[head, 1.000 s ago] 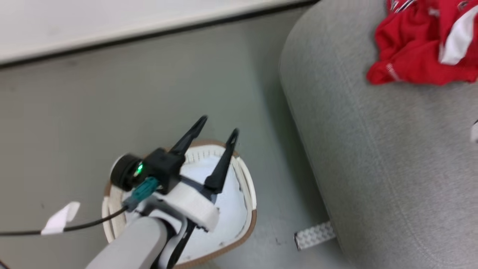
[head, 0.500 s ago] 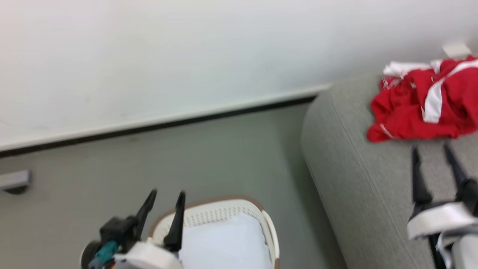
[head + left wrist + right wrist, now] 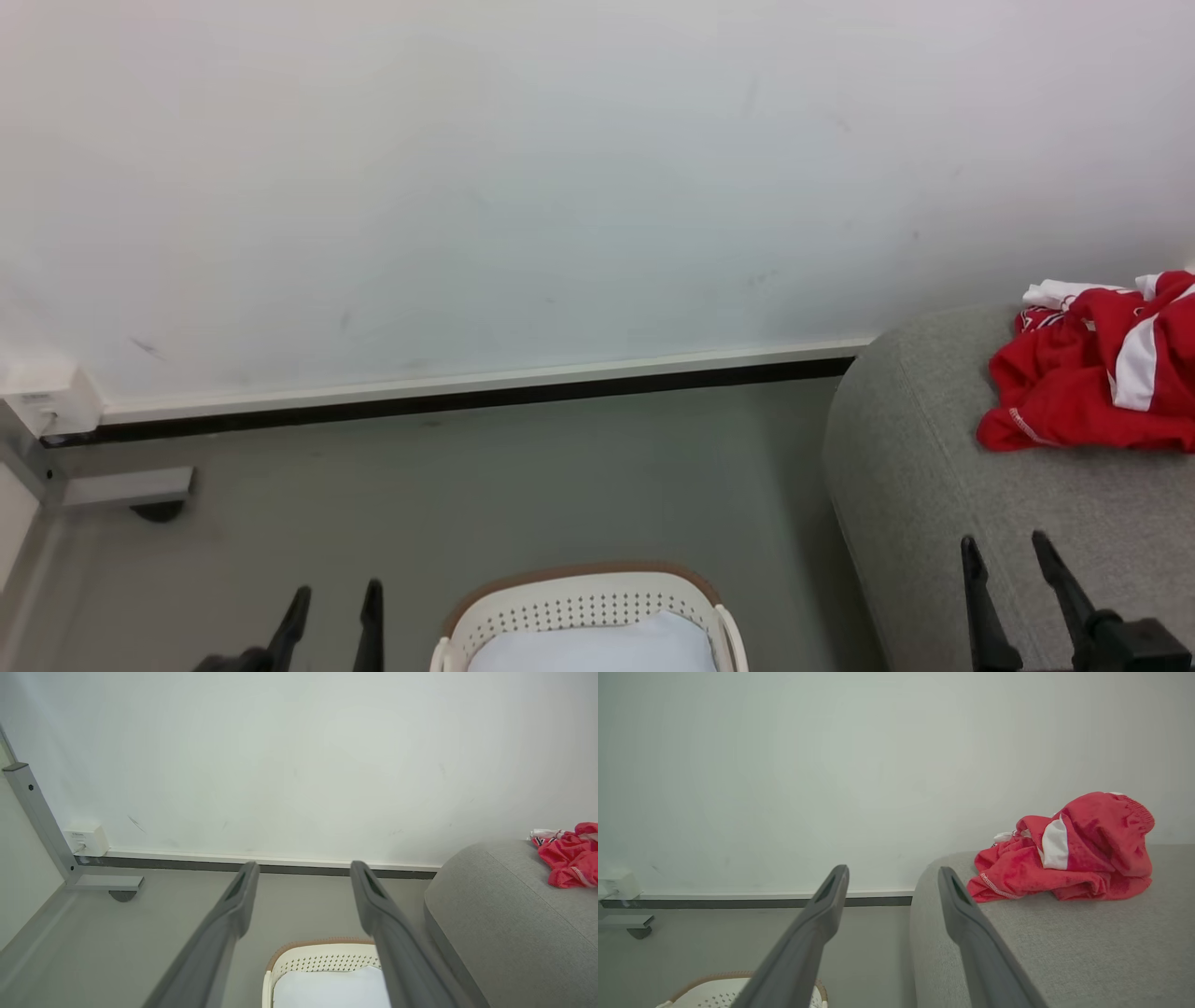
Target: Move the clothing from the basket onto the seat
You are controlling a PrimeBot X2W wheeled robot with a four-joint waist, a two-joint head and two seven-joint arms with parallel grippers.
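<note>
On the seat point(image 3: 934, 485), toward its wall end, the clothing point(image 3: 1092, 392) lies in a crumpled red-and-white heap. The basket point(image 3: 579, 607) stands on the floor point(image 3: 560, 485) left of the seat, its pale liner point(image 3: 597, 644) showing. The left claw point(image 3: 337, 588) hangs wide and empty, farther left of the seat. The right claw point(image 3: 1004, 539), equally wide and empty, hangs over the seat's near part, well apart from the clothing.

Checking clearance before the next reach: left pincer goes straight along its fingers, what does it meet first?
Looks free: the left pincer aims above the basket, over bare floor, toward the baseboard, likely first contact. Depth is unclear.
</note>
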